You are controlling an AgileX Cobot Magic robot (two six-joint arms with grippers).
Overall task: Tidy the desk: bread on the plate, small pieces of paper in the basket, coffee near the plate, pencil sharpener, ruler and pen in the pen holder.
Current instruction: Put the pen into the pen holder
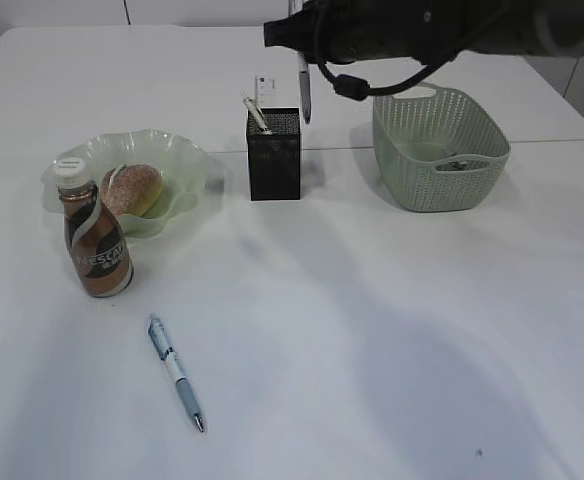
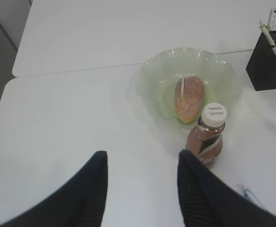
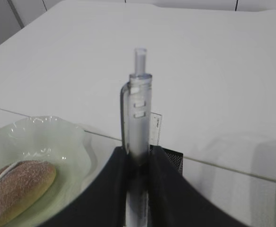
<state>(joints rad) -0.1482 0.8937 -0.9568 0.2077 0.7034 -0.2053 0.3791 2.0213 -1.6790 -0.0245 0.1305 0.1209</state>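
My right gripper (image 1: pixel 298 45) is shut on a grey pen (image 1: pixel 304 92), holding it upright just above the black mesh pen holder (image 1: pixel 274 155). The right wrist view shows that pen (image 3: pixel 137 104) clamped between the fingers, with the ruler (image 3: pixel 155 128) standing in the holder behind it. A second pen (image 1: pixel 176 372), blue and white, lies on the table at the front left. The bread (image 1: pixel 132 190) lies on the pale green plate (image 1: pixel 177 150), and the coffee bottle (image 1: pixel 97 235) stands next to it. My left gripper (image 2: pixel 142 161) hangs open over bare table near the coffee (image 2: pixel 209 137). The pencil sharpener is out of view.
A green woven basket (image 1: pixel 440 148) at the back right holds small pieces of paper (image 1: pixel 459 165). A white and green pen (image 1: pixel 256 112) leans in the holder. A seam between two tabletops runs behind the holder and basket.
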